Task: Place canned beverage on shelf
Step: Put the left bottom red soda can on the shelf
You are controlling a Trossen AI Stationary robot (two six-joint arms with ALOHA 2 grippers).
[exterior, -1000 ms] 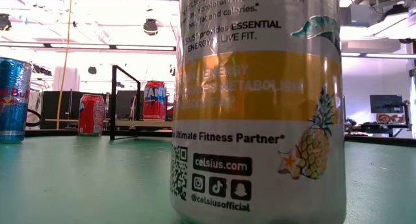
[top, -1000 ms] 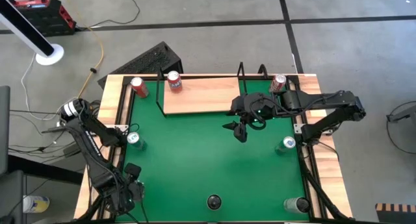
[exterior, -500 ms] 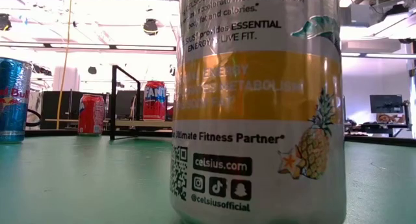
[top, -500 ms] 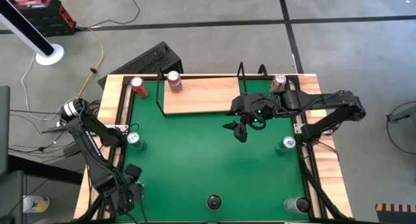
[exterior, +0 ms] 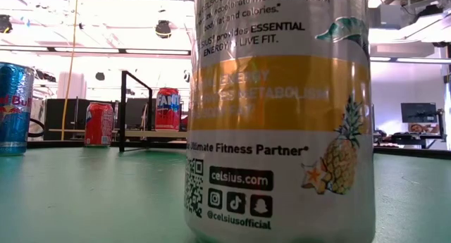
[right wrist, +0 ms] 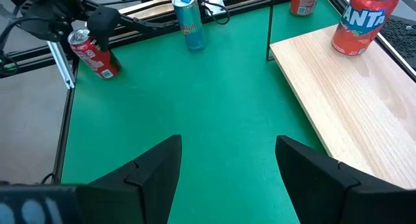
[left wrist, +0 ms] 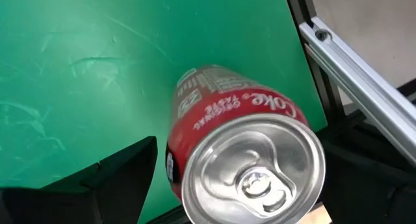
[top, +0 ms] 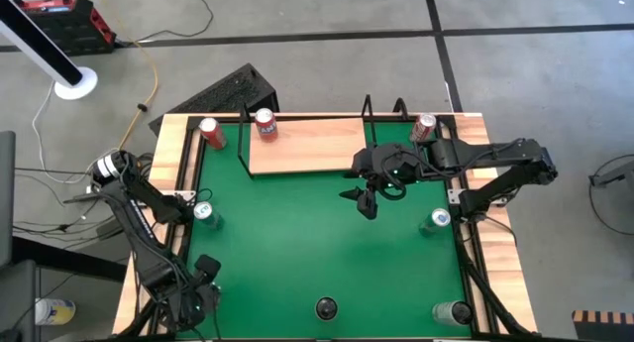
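Note:
A red Coke can (left wrist: 234,120) stands on the green table at its near left corner; it also shows in the right wrist view (right wrist: 93,54). My left gripper (top: 205,278) hangs over it and hides it in the high view. One finger (left wrist: 123,175) stands beside the can with a strip of green between them; the other finger is close against the right of the can's top. The light-wood shelf (top: 307,146) stands at the far edge with a Fanta can (top: 265,125) on its left end. My right gripper (top: 362,201) is open and empty just in front of the shelf.
A tall Celsius can (exterior: 278,109) stands at the near edge, filling the low view. Blue cans stand at the left (top: 205,213) and right (top: 437,220). Red cans stand at the far left (top: 211,132) and far right (top: 424,127). Another can (top: 451,312) stands near right.
My left gripper has shifted a little at the table's near left corner, over the Coke can. My right arm has kept still.

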